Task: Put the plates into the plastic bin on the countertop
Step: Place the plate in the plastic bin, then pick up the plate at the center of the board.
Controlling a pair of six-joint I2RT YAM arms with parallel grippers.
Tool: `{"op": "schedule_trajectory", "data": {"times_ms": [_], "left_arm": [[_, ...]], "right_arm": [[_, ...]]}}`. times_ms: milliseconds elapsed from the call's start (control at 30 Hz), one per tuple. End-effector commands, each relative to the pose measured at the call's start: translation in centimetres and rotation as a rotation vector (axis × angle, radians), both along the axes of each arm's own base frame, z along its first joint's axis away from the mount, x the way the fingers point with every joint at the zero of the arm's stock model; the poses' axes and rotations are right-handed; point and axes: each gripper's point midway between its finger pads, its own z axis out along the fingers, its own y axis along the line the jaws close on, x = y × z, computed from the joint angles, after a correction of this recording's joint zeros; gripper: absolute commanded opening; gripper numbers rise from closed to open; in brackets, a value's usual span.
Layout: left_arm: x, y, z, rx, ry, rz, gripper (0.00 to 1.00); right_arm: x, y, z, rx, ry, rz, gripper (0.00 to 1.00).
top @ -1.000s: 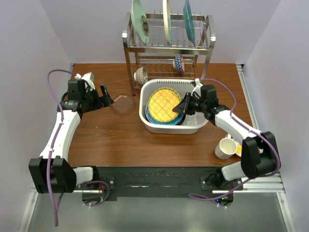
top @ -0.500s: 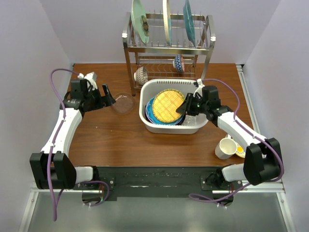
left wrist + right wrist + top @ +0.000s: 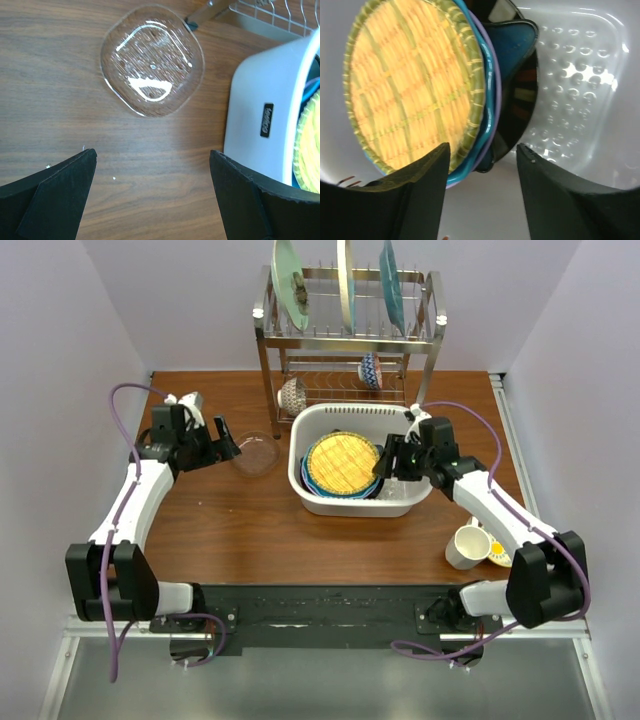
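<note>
- Top external view: both arms reach fwd from their bases at the near edge. Left arm runs up the left side of the surface (image 3: 230,530), elbow bent, wrist turned inward toward the right.
- left tool (image 3: 224,443) hangs over bare wood w/ fingers (image 3: 55,200) spread wide and nothing btwn them. In the left wrist view a clear glass dish (image 3: 152,60) lies flat ahead of the tips, apart from them.
- Right arm comes in diagonally from the right, forearm stretched toward the plastic bin (image 3: 300,478), wrist over its right rim, pointing left.
- right tool (image 3: 386,462) sits at the right edge of the plates (image 3: 318,480), its fingers (image 3: 410,200) parted and pinching nothing. Right wrist view shows the stack's edge beyond the gap; can't tell if a pad touches it.
- Plates lie stacked flat in the bin, left of centre. An amber woven-pattern plate (image 3: 412,85) is on top, a blue-rimmed plate (image 3: 487,100) is under it, and a blue star-shaped plate (image 3: 512,40) sits lower, poking out over the perforated floor.
- Bin stands mid-surface, just in front of the wire rack (image 3: 345,340). Rack has three big plates (image 3: 345,285) upright on top and two bowls (image 3: 292,395) on the lower tier.
- Mug (image 3: 466,546) and small saucer (image 3: 497,552) sit beside the right arm, well apart from the bin.
</note>
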Motion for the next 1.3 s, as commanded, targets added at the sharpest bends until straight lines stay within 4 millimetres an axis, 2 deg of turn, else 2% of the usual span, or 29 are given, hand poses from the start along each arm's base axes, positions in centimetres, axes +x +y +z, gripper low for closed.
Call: {"op": "schedule_trajectory", "data": {"times_ms": [0, 333, 633, 833, 867, 900, 1200, 1267], "left_arm": [[1.4, 0.8, -0.4, 0.015, -0.039, 0.073, 1.00], [3.3, 0.1, -5.3, -0.088, 0.031, 0.159, 1.00], [4.6, -0.2, -8.9, -0.158, 0.067, 0.203, 0.97], [5.5, -0.5, -11.2, -0.249, 0.065, 0.220, 0.76], [5.6, -0.6, -11.4, -0.255, 0.061, 0.217, 0.67], [5.6, -0.6, -12.1, -0.254, 0.076, 0.218, 0.63], [6.0, -0.4, -14.7, -0.257, 0.114, 0.243, 0.42], [6.1, -0.3, -15.3, -0.253, 0.125, 0.250, 0.29]], "right_arm": [[1.3, -2.5, 2.9, -0.108, -0.104, -0.073, 0.66], [1.0, -3.0, 6.8, -0.076, -0.241, -0.096, 0.86], [0.5, -2.0, 8.0, -0.025, -0.267, -0.049, 0.87], [0.4, -1.5, 8.8, -0.003, -0.291, -0.027, 0.87], [0.3, -1.5, 9.2, -0.003, -0.295, -0.020, 0.87], [0.3, -1.5, 9.3, -0.004, -0.299, -0.021, 0.87], [0.3, -0.7, 9.4, 0.044, -0.294, -0.008, 0.87], [0.3, -0.8, 9.3, 0.043, -0.293, -0.010, 0.87]]}}
